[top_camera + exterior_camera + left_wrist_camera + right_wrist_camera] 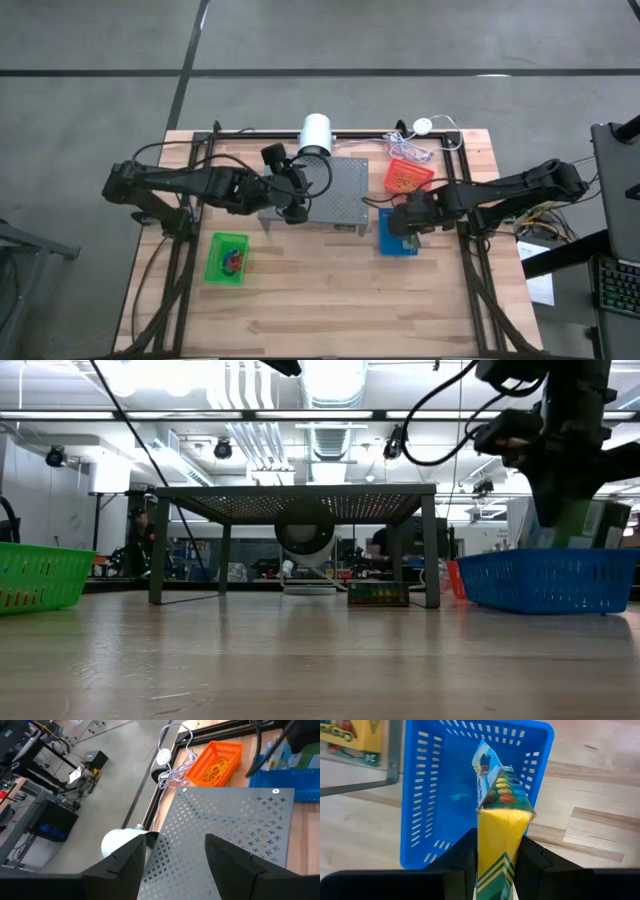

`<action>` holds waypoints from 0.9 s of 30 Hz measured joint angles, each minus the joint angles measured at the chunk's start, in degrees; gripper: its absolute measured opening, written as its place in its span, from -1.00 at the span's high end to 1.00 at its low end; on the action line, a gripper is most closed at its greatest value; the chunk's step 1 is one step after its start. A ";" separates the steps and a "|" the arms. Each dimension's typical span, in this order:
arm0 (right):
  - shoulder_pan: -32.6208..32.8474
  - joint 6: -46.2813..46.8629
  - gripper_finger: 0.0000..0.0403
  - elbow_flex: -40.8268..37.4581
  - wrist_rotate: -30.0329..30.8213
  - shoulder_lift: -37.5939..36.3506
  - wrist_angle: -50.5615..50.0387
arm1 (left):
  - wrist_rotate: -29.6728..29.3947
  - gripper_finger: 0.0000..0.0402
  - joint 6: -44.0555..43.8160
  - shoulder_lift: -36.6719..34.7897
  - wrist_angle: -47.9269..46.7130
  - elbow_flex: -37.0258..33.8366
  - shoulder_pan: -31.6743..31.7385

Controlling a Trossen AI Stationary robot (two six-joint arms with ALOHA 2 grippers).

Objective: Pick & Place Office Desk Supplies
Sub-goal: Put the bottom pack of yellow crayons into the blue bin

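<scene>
Right fingers (pixel 495 857) clamping crayon box (pixel 501 835) over blue basket (pixel 427 795), left fingers (pixel 175 860) spread, wooden table (pixel 330 290)

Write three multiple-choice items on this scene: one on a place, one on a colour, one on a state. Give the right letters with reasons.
1. Where is the crayon box in the right pincer?
A. Over the blue basket
B. In the green basket
C. On the grey stand

2. Which colour basket holds the tan rubber bands?
A. Blue
B. Green
C. Orange-red

3. How is the left pincer?
A. Open above the stand
B. Shut on a rubber band
C. Shut on a basket

Answers: 1 A, the right wrist view shows it over blue mesh. 2 C, they lie in the orange-red basket. 3 A, fingers apart, nothing between.
</scene>
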 joint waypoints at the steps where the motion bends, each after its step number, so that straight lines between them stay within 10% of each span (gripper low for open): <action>1: -0.01 0.00 0.52 0.00 -0.01 0.39 0.00 | 0.00 -0.04 0.00 0.00 0.00 0.00 0.04; 27: -2.43 -11.12 0.11 3.26 -3.72 0.36 0.11 | 0.22 -0.04 -0.35 0.02 -1.31 0.00 0.08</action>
